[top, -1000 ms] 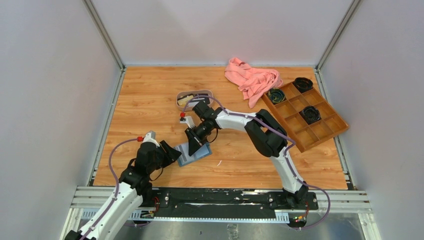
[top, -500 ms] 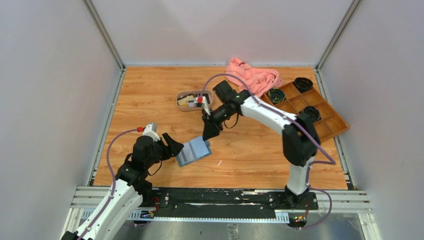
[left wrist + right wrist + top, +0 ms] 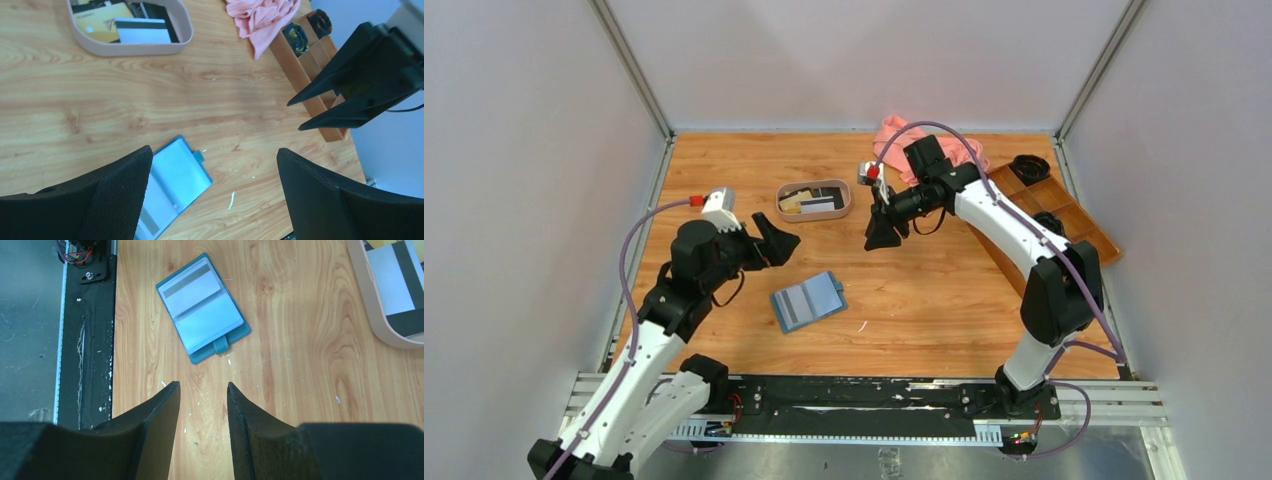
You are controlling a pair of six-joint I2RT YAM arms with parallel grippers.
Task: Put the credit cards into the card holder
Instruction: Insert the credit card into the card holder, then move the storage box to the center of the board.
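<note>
The card holder (image 3: 808,301) lies open and flat on the wooden table, teal outside and pale blue inside. A pale card with a grey stripe (image 3: 187,287) shows in one of its pockets. More credit cards (image 3: 816,202), gold (image 3: 100,20), white-grey (image 3: 142,32) and black, lie in the oval tray (image 3: 130,49). My left gripper (image 3: 779,243) hangs wide open and empty above and left of the holder (image 3: 175,180). Partly open with nothing between its fingers, my right gripper (image 3: 882,238) is raised to the right of the tray and points down at the holder (image 3: 202,307).
A pink cloth (image 3: 929,160) is bunched at the back. A brown compartmented box (image 3: 1079,225) with black round items sits at the right, partly behind the right arm. White specks dot the wood near the holder. The black base rail (image 3: 854,395) runs along the near edge.
The right gripper has lifted off the holder and swung back to the right, its jaws widening. The left gripper has let go of the holder's edge, risen and opened wide.
</note>
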